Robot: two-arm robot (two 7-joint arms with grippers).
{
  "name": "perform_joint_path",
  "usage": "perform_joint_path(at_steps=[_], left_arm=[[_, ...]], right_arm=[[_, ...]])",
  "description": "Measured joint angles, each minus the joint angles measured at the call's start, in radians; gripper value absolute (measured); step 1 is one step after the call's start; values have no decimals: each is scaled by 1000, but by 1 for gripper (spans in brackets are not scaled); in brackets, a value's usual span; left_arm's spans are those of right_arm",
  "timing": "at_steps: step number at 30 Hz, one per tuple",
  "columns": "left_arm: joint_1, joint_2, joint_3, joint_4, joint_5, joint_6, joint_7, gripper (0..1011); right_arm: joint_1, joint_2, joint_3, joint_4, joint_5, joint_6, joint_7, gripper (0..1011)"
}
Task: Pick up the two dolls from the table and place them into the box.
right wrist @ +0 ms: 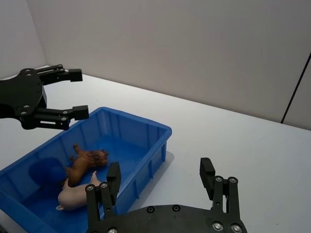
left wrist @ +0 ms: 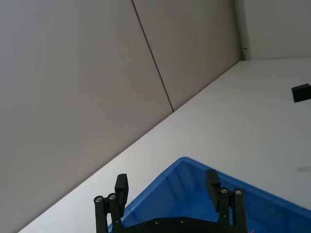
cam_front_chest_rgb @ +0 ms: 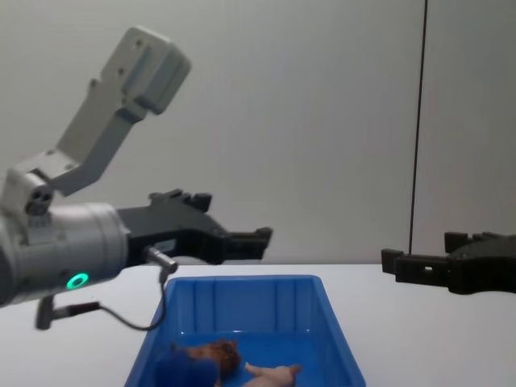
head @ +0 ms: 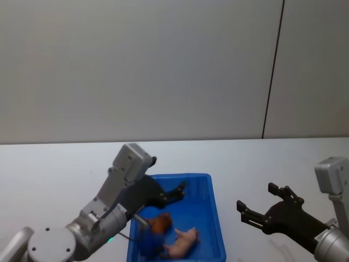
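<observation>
From the head view, the lion (head: 159, 225) and pig (head: 182, 243) lie side by side on the floor of the box (head: 210, 188), with the left gripper (head: 177, 191) spread empty over the box and the right gripper (head: 260, 210) spread empty over bare table (head: 245, 164) beside it. The left wrist view shows its fingers (left wrist: 121, 187) apart above the box rim. From the right wrist and chest views, both dolls look light, stiff and smooth, best pinched across the body.

Count: two dolls, one pig (head: 182, 243) and one lion (head: 159, 224). One blue box (head: 215, 218). One white bench (head: 54, 164). Two end effectors of mine, left (head: 172, 194), right (head: 256, 204).
</observation>
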Motion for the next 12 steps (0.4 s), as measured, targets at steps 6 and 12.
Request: perform_joint_path(at_steps=[6,12], left_arm=[[-13,-11,5,4,3,-27,-21,1001],[-19,-16,7,3,3,-48,-36,1001]], right_arm=[[0,0,0,0,0,0,0,1001],[0,0,0,0,0,0,0,1001]])
